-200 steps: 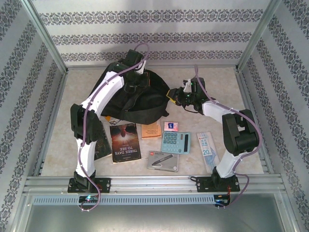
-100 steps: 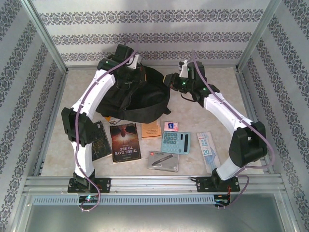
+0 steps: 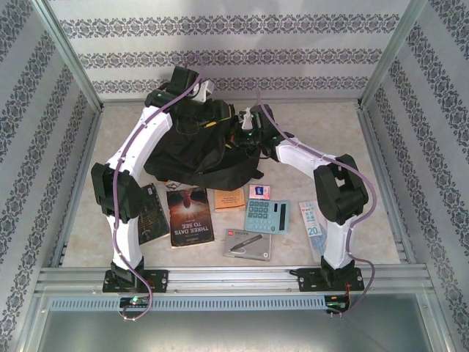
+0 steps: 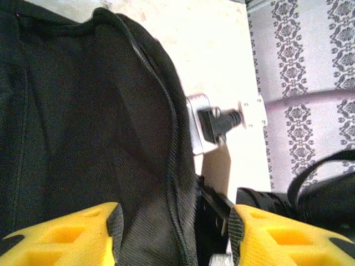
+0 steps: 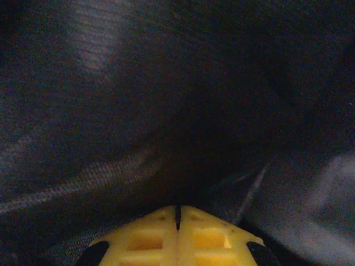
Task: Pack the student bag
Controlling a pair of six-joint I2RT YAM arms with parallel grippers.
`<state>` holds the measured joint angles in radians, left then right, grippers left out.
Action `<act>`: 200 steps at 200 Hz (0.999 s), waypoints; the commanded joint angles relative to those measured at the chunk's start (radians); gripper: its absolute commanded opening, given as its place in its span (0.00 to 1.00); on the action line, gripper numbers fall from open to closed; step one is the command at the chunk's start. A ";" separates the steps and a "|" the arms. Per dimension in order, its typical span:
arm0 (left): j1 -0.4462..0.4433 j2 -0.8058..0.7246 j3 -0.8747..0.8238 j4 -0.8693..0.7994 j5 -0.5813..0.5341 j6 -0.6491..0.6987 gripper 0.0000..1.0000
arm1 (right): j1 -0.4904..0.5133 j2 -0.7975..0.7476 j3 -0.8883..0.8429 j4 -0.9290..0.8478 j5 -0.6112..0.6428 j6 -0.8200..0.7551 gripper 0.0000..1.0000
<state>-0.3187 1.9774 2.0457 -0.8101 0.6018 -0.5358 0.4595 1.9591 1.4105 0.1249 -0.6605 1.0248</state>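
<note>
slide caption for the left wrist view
Left end effector, fingers apart, straddles the edge of the black student bag above the table.

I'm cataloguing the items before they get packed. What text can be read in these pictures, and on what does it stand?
"THREE DAYS TO SEE": on the brown book, upside down in the top view.
"20": on the blue-and-white pack.
Too small or blurred to read: the print on the orange booklet, calculator, grey box and small card.
</note>
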 commanded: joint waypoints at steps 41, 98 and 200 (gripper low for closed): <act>0.005 -0.021 0.059 -0.172 -0.154 0.129 0.70 | -0.018 0.028 0.068 0.187 -0.066 0.103 0.00; -0.008 0.071 0.145 -0.235 -0.180 0.171 0.68 | -0.014 0.029 0.061 0.174 -0.073 0.090 0.00; -0.023 0.151 0.218 -0.258 -0.189 0.183 0.26 | -0.013 0.012 0.031 0.179 -0.071 0.084 0.00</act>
<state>-0.3340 2.1181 2.2505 -1.0206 0.4465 -0.3740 0.4408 1.9930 1.4490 0.2474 -0.7017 1.1202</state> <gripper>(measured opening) 0.356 0.058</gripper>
